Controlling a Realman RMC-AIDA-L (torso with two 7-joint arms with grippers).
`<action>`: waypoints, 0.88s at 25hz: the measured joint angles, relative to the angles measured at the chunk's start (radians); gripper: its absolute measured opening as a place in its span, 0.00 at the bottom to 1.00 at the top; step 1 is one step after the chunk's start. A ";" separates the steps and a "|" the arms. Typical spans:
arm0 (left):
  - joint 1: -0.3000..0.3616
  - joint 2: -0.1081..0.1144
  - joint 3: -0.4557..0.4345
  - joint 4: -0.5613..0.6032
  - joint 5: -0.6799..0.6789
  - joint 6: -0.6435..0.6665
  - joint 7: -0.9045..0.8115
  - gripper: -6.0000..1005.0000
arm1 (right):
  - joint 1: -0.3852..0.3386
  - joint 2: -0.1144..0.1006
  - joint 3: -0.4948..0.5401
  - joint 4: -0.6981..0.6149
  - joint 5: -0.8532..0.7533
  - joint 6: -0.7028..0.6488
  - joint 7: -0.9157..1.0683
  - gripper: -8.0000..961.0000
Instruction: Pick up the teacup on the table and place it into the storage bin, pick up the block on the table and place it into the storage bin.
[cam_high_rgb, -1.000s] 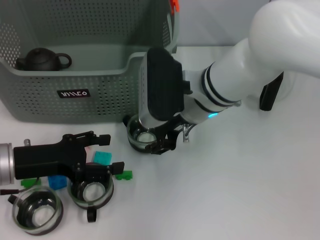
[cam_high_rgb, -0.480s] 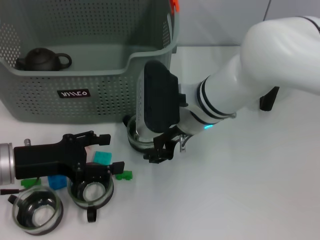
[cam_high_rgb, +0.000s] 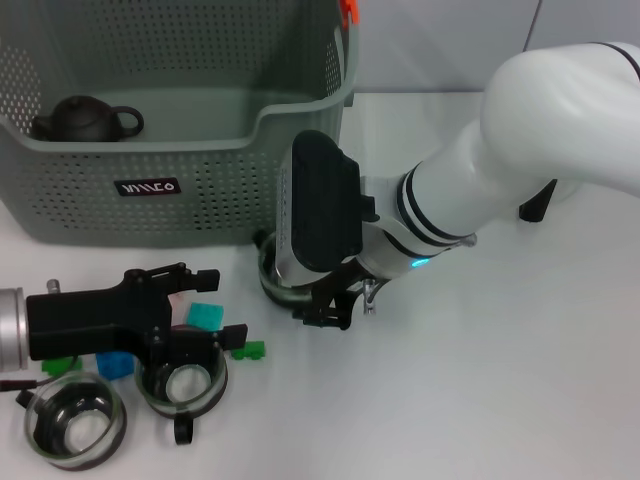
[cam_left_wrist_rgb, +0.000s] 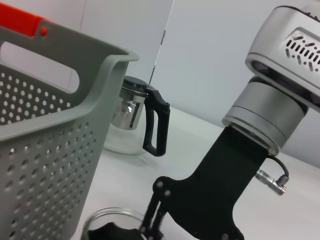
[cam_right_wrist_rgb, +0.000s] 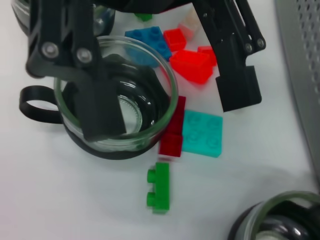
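The grey-green storage bin (cam_high_rgb: 150, 190) stands at the back left with a dark teapot (cam_high_rgb: 85, 118) inside. A glass teacup (cam_high_rgb: 268, 282) sits on the table by the bin's front right corner; it also shows in the left wrist view (cam_left_wrist_rgb: 107, 217) and the right wrist view (cam_right_wrist_rgb: 272, 220). My left gripper (cam_high_rgb: 322, 305) is down at this cup's rim, hiding most of it. My right gripper (cam_high_rgb: 222, 303) is open at the front left, above a second teacup (cam_high_rgb: 180, 385) and loose blocks: teal (cam_high_rgb: 205, 315), green (cam_high_rgb: 248, 350), blue (cam_high_rgb: 115, 363).
A third glass cup (cam_high_rgb: 70, 420) sits at the front left corner. Red blocks (cam_right_wrist_rgb: 192, 65) lie under the right gripper. A glass kettle with a black handle (cam_left_wrist_rgb: 135, 115) stands to the right of the bin. The table's right half is white and otherwise bare.
My left gripper has sunk lower over the teacup by the bin and shifted slightly forward. The cup stays on the table. The right arm has not moved.
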 joint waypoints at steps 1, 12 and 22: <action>0.001 0.000 0.000 0.000 0.000 0.000 0.000 0.83 | 0.000 -0.001 0.000 -0.001 0.003 -0.004 0.001 0.52; 0.006 -0.001 -0.001 -0.001 -0.003 0.008 0.010 0.83 | -0.008 -0.011 0.020 -0.042 0.007 -0.074 0.027 0.14; 0.019 0.003 0.000 0.006 0.001 0.023 0.011 0.82 | -0.210 -0.022 0.214 -0.436 -0.106 -0.351 0.076 0.07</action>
